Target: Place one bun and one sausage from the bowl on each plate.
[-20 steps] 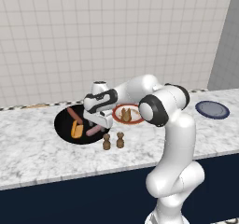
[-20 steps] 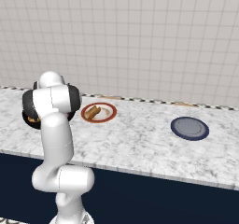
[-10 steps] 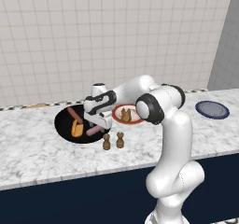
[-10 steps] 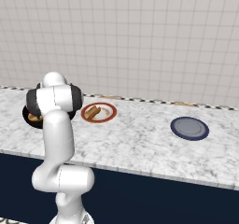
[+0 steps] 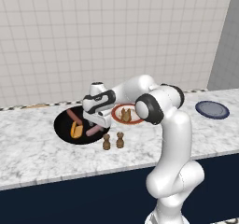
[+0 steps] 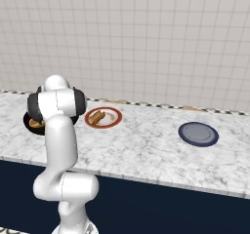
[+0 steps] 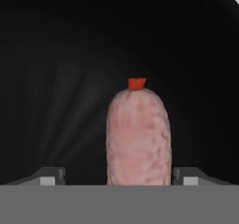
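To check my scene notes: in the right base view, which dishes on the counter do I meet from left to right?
black bowl → white plate with red-brown rim → dark blue plate

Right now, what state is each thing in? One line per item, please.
Gripper: open, fingertips on either side of a sausage, low over the bowl.
Sausage: lying in the bowl, between the fingertips, not lifted.
Bowl: on the counter, holding sausages and a bun.
White plate: holds a bun.
Blue plate: empty.
Two small shakers: upright, in front of the bowl.
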{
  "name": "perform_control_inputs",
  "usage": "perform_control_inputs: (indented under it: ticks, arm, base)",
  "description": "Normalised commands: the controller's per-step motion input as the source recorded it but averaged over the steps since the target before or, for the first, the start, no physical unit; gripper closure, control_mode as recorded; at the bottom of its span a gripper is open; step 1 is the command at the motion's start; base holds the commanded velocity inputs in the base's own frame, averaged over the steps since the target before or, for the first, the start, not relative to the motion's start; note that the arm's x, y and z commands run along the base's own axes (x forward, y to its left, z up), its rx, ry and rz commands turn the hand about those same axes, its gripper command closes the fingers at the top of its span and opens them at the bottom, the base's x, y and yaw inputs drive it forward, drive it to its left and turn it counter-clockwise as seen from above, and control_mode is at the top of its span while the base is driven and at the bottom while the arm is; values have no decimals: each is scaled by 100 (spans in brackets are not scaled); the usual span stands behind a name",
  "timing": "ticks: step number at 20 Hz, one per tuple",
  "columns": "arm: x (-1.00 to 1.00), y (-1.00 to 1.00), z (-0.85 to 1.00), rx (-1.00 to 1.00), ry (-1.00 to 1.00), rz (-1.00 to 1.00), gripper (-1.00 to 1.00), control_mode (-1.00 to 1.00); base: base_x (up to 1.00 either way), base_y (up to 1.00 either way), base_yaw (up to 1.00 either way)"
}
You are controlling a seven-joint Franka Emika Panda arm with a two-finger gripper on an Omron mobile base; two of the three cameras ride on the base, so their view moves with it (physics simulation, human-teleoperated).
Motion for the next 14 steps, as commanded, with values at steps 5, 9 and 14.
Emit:
perform_control_inputs:
  ticks: [5,9,14]
  arm:
    - [0,0,0,0,0,0,100,-100]
    - [2,-5,0,0,0,1,100,-100]
    - [-23,-14,38,0,-11,11,100,-100]
  base:
    - [0,0,0]
    - [0,0,0]
    - [0,0,0]
